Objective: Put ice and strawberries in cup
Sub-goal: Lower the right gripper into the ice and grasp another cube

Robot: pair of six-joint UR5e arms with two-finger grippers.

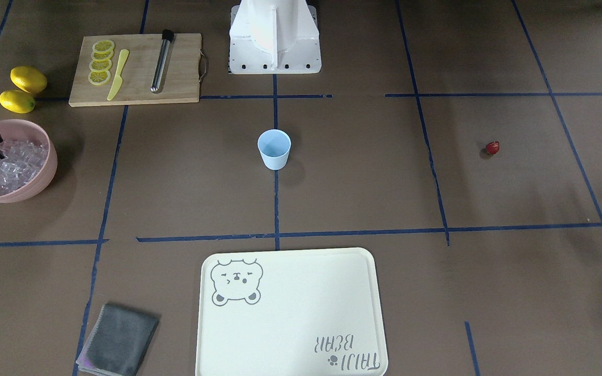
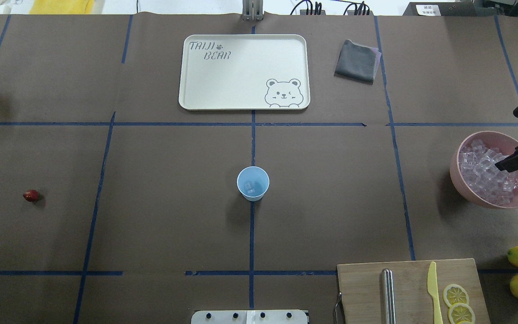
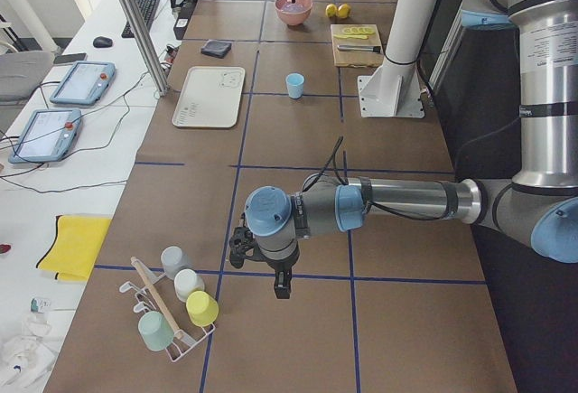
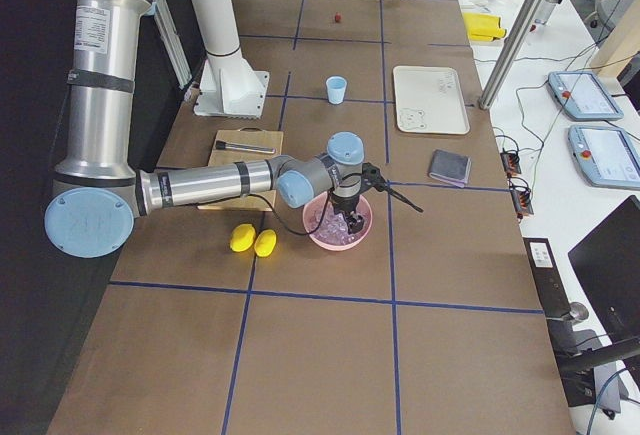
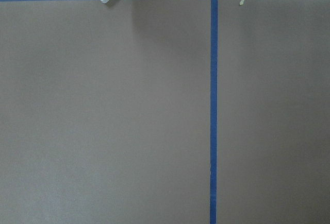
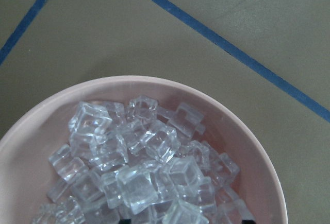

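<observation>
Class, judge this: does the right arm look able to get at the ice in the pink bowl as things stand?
Probably yes. The right pincer hangs open directly over the ice heaped in the uncovered pink bowl, with nothing between them.

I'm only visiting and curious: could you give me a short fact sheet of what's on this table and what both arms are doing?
Cup: light blue, upright in the middle of the table; something small and clear inside
Ice: heaped in the pink bowl
Strawberry: lying alone, far from the cup
Right gripper: low over the ice, looks open
Left gripper: above bare table near a rack of cups; open or shut unclear
</observation>
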